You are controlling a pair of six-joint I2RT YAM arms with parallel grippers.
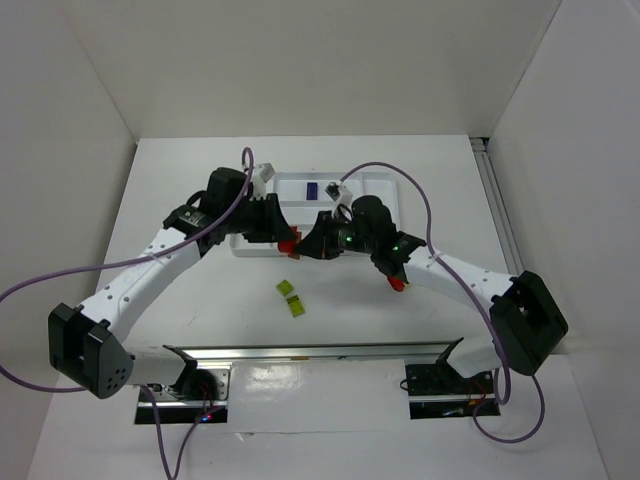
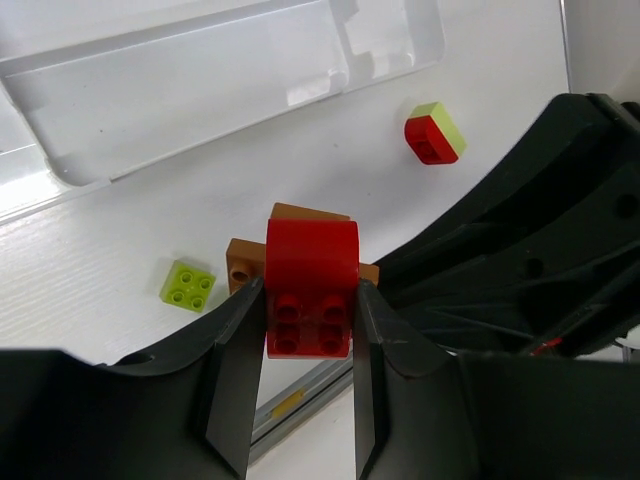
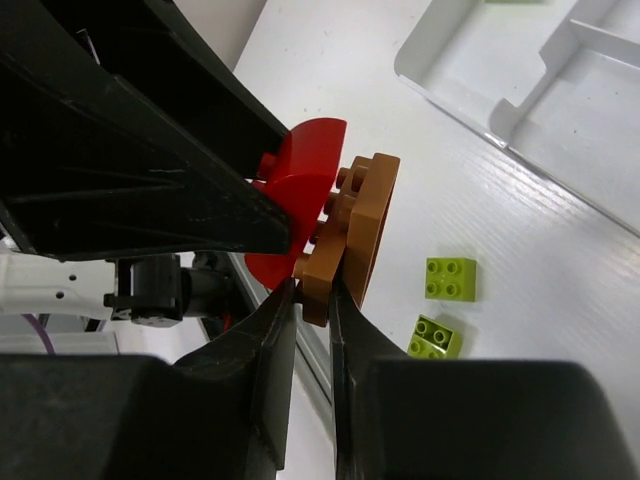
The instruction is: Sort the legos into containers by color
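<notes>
from above, my two wrists crowded over the near side of the tray (image 1: 375, 180) and hid most of its near compartments, so i could not tell what lay under them. the left wrist view caught only one long section and parts of the ones on both sides of it, cut off by the frame. in the right wrist view a sliver of yellow-green sat at the very top edge over the tray, too little of it to name.

the one clear thing in the tray was a dark blue brick (image 1: 313, 189), in a far compartment near the middle.

my left gripper (image 2: 308, 310) was clamped on a red brick (image 2: 310, 255), a finger on each side of it. my right gripper (image 3: 313, 290) pinched the edge of an orange brick (image 3: 360, 225), which touched the red one face to face. i could not tell whether the two were locked together. both were held in the air just in front of the tray's near edge.

two yellow-green bricks (image 3: 450, 278) lay side by side on the table (image 1: 350, 320), nearer the bases. my left wrist saw only one of them. a red and yellow-green brick (image 2: 435, 133) lay on the table apart from them, partly under my right arm from above.
</notes>
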